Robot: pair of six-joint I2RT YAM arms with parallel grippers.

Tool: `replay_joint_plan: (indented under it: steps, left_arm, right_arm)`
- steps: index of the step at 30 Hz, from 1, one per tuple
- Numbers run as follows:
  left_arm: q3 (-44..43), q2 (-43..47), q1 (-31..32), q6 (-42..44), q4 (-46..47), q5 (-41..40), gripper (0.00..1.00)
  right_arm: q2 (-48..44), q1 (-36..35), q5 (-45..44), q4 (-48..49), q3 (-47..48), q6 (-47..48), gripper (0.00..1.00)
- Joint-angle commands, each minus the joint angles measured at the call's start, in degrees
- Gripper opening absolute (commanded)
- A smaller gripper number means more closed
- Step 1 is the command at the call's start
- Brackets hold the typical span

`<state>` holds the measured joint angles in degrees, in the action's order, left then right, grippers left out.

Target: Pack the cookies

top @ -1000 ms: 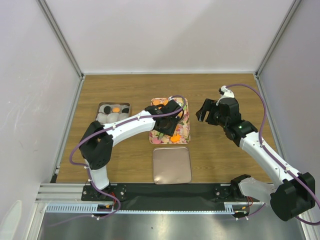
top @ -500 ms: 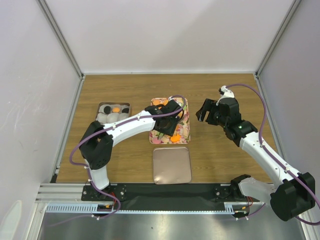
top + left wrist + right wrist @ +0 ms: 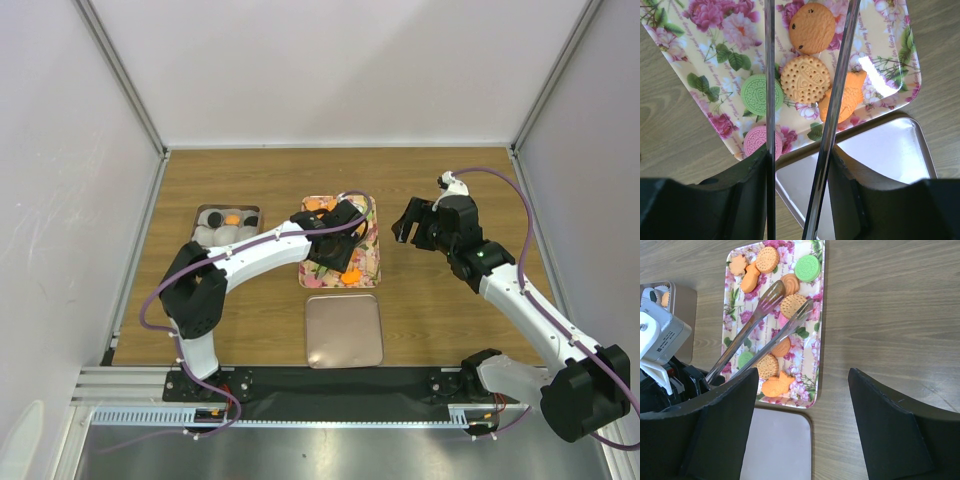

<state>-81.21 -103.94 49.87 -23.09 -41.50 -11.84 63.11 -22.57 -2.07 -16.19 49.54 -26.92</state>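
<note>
left claw [image 3: 799, 197]: jaws part-way closed, clamped from outside on the two arms of metal tongs [image 3: 771, 95], which run up between its fingers. the tongs reach over the tray [image 3: 715, 60]; in the right wrist view their tips stand apart, just above the cookies; contact with any cookie cannot be told.

right claw [image 3: 804, 436]: jaws wide apart, holding nothing, hanging over bare table [image 3: 890, 315] to the right of the tray.

cookies [image 3: 805, 79]: most lie loose on the floral tray at mid-table. small flat pieces; a tan embossed round one lies between the tong arms, a darker orange one with dark specks above it, a green and a pink round one to its left, an orange fish-shaped one to its right. a few more, black and orange, sit in white paper cups in the box [image 3: 196, 222], left of the tray.

lid [image 3: 880, 155]: plain metal, flat on the table, just beside the tray's near edge.
</note>
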Motion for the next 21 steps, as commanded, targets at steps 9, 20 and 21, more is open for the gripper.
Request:
replay_joint_plan:
  steps: [9,20,21]
  left_arm:
    - [0.2,-0.6,0.4,-0.5,1.4,-0.4,0.50]
    - [0.7,0.0,0.4,-0.6,1.6,-0.6,0.49]
    - [0.6,0.0,0.4,-0.5,1.6,-0.6,0.50]
  right_arm:
    - [-0.6,0.2,0.5,0.9,0.6,0.6,0.78]
    - [-0.4,0.2,0.4,1.0,0.6,0.5,0.78]
    - [-0.4,0.2,0.5,1.0,0.6,0.5,0.78]
